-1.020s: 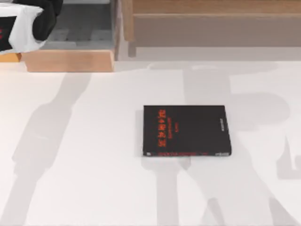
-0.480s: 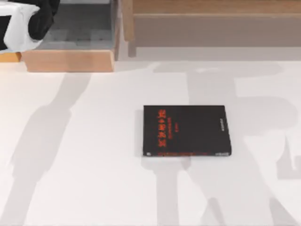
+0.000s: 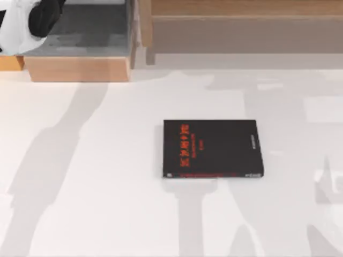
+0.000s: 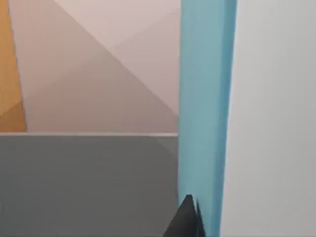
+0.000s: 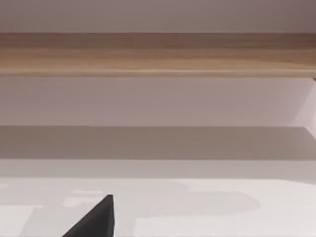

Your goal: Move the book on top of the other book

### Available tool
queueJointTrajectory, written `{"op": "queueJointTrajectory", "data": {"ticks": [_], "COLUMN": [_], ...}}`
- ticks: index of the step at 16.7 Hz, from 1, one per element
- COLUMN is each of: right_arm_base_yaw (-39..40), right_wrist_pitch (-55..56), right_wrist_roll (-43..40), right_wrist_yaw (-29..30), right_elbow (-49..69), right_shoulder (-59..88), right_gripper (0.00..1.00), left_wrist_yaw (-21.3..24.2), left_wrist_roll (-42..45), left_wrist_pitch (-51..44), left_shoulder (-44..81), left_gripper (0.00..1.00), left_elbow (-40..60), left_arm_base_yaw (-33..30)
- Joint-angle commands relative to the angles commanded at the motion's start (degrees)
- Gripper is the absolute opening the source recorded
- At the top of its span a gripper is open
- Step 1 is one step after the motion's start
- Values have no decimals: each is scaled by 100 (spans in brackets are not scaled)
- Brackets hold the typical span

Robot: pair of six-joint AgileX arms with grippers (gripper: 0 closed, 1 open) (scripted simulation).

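Left wrist view, close up: dark fingertip of the left gripper [image 4: 190,219] pressed against a teal-blue book [image 4: 205,113], held edge-on with a broad white band beside the teal; grip appears closed on the cover, though the opposing finger stays hidden and the exact width cannot be told. Beyond the teal book, a grey floor and an orange-brown wooden panel [image 4: 11,64]. Right wrist view: one dark fingertip of the right gripper [image 5: 96,219] above the white table [image 5: 207,207], nothing between its fingers visible and its opening impossible to judge; a wooden rail [image 5: 158,54] across the far wall. Top view, farther off: black book [image 3: 213,148] with red lettering on cover and spine, lying flat near the middle of the table, slightly right of centre, nothing resting on it. At the far left corner, the white-and-black left arm [image 3: 27,21] raised over a wooden box [image 3: 77,68], well apart from the black book.
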Motion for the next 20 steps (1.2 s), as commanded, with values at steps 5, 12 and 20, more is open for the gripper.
{"op": "queueJointTrajectory", "data": {"ticks": [5, 12, 20], "right_arm_base_yaw": [0, 0, 0], "right_wrist_pitch": [0, 0, 0], "right_wrist_roll": [0, 0, 0], "right_wrist_yaw": [0, 0, 0], "right_elbow": [0, 0, 0], "right_shoulder": [0, 0, 0], "right_gripper": [100, 100, 100], "left_wrist_yaw": [-978, -2448, -3233], "left_wrist_roll": [932, 2631, 4167], "left_wrist_pitch": [-373, -1316, -2590], "left_shoulder": [-1217, -2017, -288], "left_gripper": [0, 0, 0], "left_elbow": [-78, -460, -1251], "left_arm_base_yaw": [-793, -2429, -4114]}}
